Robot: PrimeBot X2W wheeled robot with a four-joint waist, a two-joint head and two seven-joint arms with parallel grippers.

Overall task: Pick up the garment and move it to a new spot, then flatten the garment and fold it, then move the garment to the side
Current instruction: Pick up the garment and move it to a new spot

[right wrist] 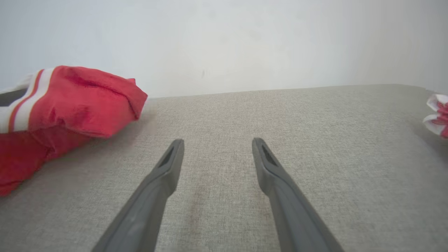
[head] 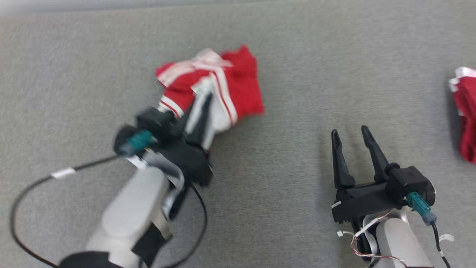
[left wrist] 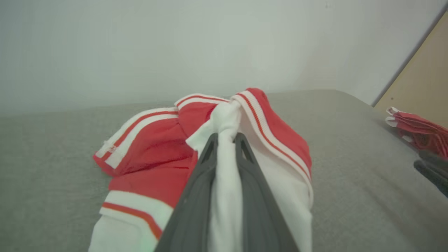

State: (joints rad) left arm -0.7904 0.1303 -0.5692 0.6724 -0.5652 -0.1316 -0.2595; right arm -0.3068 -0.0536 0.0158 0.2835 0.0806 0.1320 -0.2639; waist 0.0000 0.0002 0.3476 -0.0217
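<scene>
Now, your left gripper [left wrist: 226, 137] is clamped on a white fold of the red-and-white garment [head: 238, 85], jaws narrow with cloth pinched between them; the garment lies bunched on the grey fabric surface [head: 305, 52], left of centre in the head view; your right gripper [head: 349, 131] is well apart from it, jaws wide, holding nothing; a second red bundle [head: 466, 111] sits at the far right edge.
</scene>
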